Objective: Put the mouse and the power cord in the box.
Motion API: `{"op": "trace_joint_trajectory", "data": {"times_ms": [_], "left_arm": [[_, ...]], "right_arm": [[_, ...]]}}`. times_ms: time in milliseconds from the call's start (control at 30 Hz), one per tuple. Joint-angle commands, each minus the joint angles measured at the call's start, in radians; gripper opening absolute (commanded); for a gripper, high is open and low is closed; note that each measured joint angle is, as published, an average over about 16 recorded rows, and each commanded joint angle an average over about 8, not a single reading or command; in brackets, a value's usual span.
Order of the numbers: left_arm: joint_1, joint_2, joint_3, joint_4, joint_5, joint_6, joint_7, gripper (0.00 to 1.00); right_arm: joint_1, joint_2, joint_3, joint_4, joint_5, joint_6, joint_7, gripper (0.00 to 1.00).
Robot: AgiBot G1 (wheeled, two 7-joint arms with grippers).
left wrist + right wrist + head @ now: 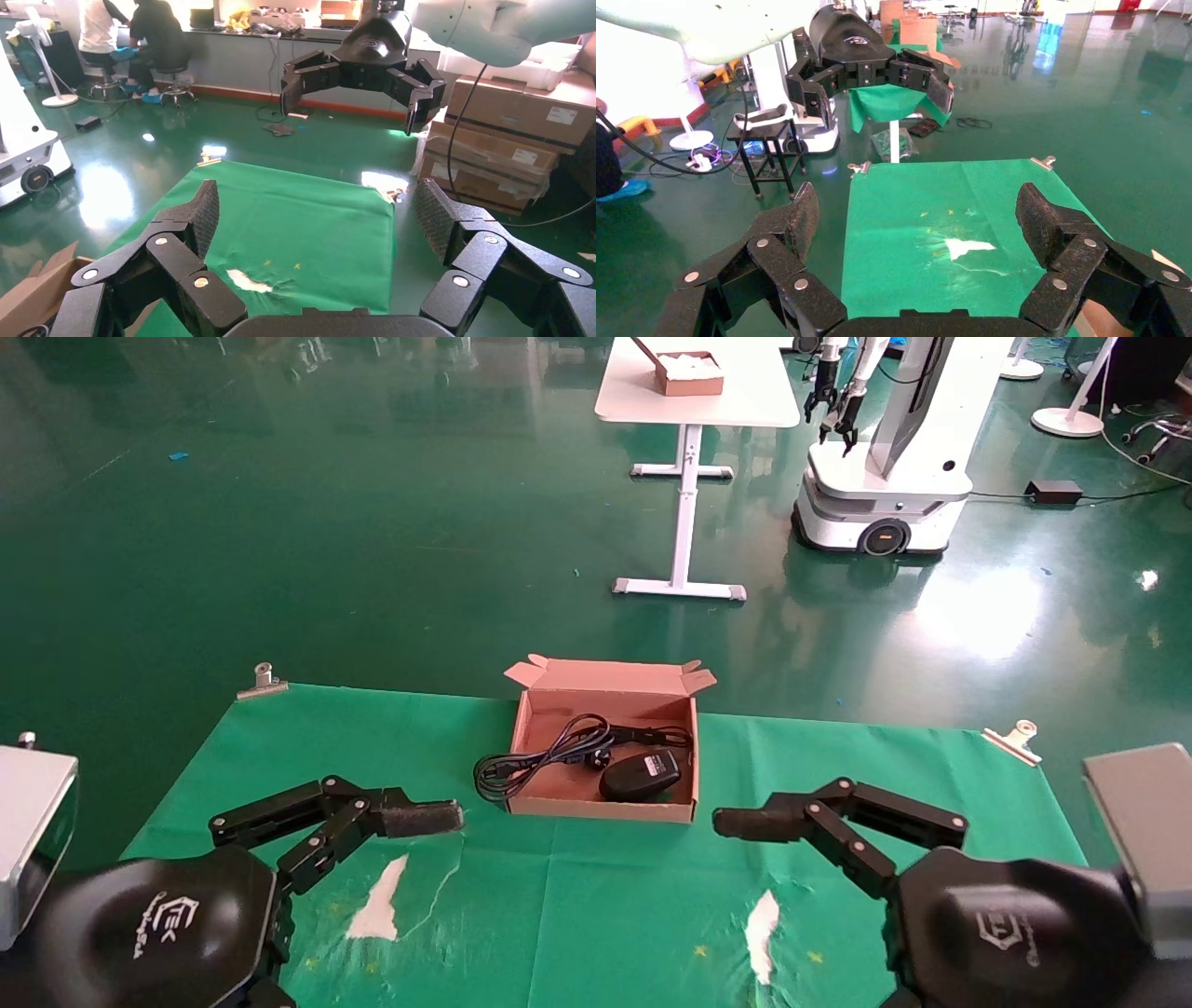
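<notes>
The brown cardboard box (531,728) stands open at the far middle of the green cloth, lid flaps raised behind it. The black mouse (641,775) lies inside, near the front wall. The looped power cord (540,758) lies partly in the box and hangs over its left wall onto the cloth. My left gripper (438,819) hovers open to the box's front left, with nothing held (316,203). My right gripper (736,823) hovers open to the front right, also with nothing held (917,203). A corner of the box (35,281) shows in the left wrist view.
The green cloth (596,915) has torn white patches (377,905) (762,924) near the front and metal clips (263,682) (1013,740) at its far corners. Beyond it stand a white table (694,402) with a small brown box (691,374) and another robot (885,477).
</notes>
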Motion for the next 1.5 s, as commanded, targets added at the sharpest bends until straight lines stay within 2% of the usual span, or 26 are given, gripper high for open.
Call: {"op": "trace_joint_trajectory", "data": {"times_ms": [33, 1500], "left_arm": [[-0.001, 0.001, 0.001, 0.001, 0.002, -0.001, 0.000, 1.00], [-0.006, 0.006, 0.005, 0.008, 0.010, -0.005, 0.001, 1.00]], "right_arm": [[0.002, -0.001, -0.001, -0.002, -0.001, 0.001, -0.001, 1.00], [0.008, -0.005, -0.003, -0.013, -0.007, 0.003, -0.007, 1.00]]}}
